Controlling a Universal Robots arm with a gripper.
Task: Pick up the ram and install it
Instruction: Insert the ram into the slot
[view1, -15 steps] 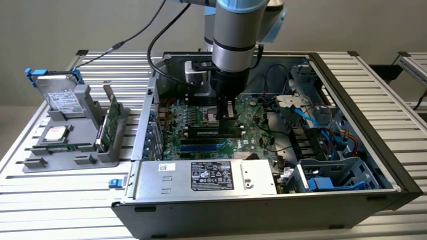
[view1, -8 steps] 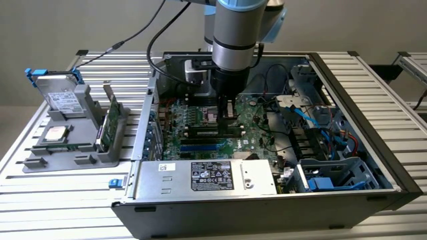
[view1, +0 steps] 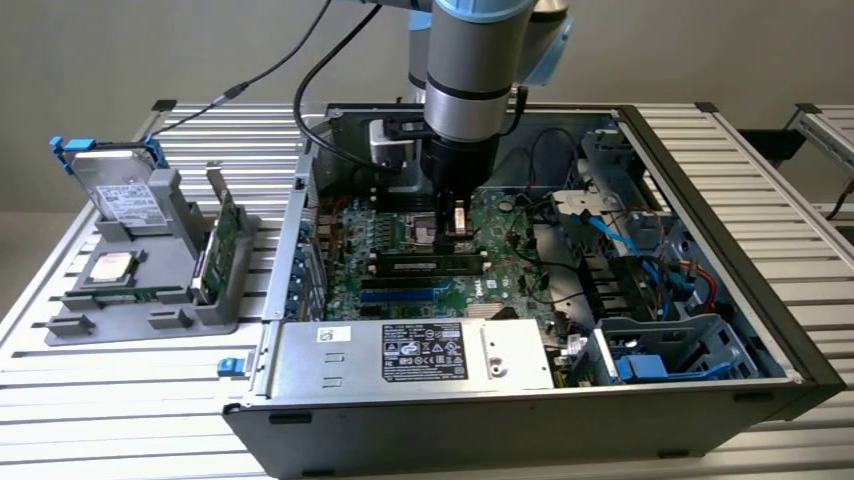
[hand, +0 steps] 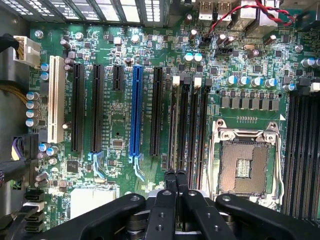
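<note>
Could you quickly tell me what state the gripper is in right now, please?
Gripper: shut, fingers together above the motherboard, nothing visibly held.

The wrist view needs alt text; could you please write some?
The shut gripper hangs over a green motherboard, its fingertips by the memory slots beside the empty CPU socket. Black, white and blue expansion slots run alongside.

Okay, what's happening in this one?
A robot arm is reaching down into an open PC case, its gripper shut just above the motherboard, beside the memory slots and the empty CPU socket. One ram stick already lies in a slot on the board. The fingers pinch nothing. A hard drive and a green card stand in the grey holder outside the case.
</note>
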